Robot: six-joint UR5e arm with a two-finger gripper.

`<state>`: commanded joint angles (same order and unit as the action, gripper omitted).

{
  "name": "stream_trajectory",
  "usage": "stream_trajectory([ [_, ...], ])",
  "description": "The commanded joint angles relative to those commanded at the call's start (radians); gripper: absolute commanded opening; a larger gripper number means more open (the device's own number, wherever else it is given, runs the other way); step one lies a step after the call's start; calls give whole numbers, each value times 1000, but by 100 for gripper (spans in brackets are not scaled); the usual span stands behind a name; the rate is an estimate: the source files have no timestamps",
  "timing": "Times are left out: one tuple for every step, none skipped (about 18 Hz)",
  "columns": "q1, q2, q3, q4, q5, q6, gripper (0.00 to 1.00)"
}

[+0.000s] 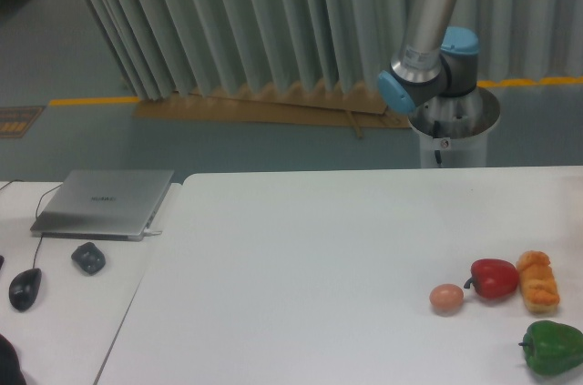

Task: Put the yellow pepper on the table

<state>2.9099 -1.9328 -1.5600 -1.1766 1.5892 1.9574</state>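
At the far left we see the narrow white desk, carrying a closed grey laptop, a small dark lump just in front of it, and a black mouse with its cable running back toward the laptop. Touching the desk's right edge is the table, broad, white and round-cornered.

Behind the table's far edge, right of centre, stands the arm on its white pedestal; its silver tube with blue joint caps rises out of the top of the picture. Our gripper lies beyond the frame, so we cannot say whether its fingers are spread or closed, nor what they might hold. The yellow pepper does not show anywhere in this view either, so we cannot place it.

Well in front of the arm's base, near the table's front right, lie a small pinkish egg, a red pepper just beside it, an orange lumpy bread piece touching the red pepper, and nearest the front edge, a green pepper.
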Motion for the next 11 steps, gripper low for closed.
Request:
stream_trajectory([
  [2,-2,-6,0,14,0,100],
  [2,0,-8,0,73,0,100],
  [-5,-2,-8,2,110,0,100],
  [-6,-3,-8,3,113,2,100],
  [-5,-3,-8,5,112,5,100],
  [-3,-5,-9,8,115,52,100],
  [-2,-12,-9,23,115,73,100],
  [0,-15,-12,35,114,72,100],
  [0,-18,-9,38,112,71,100],
  [0,-21,-9,41,112,71,100],
  [-2,-31,-8,44,112,71,100],
])
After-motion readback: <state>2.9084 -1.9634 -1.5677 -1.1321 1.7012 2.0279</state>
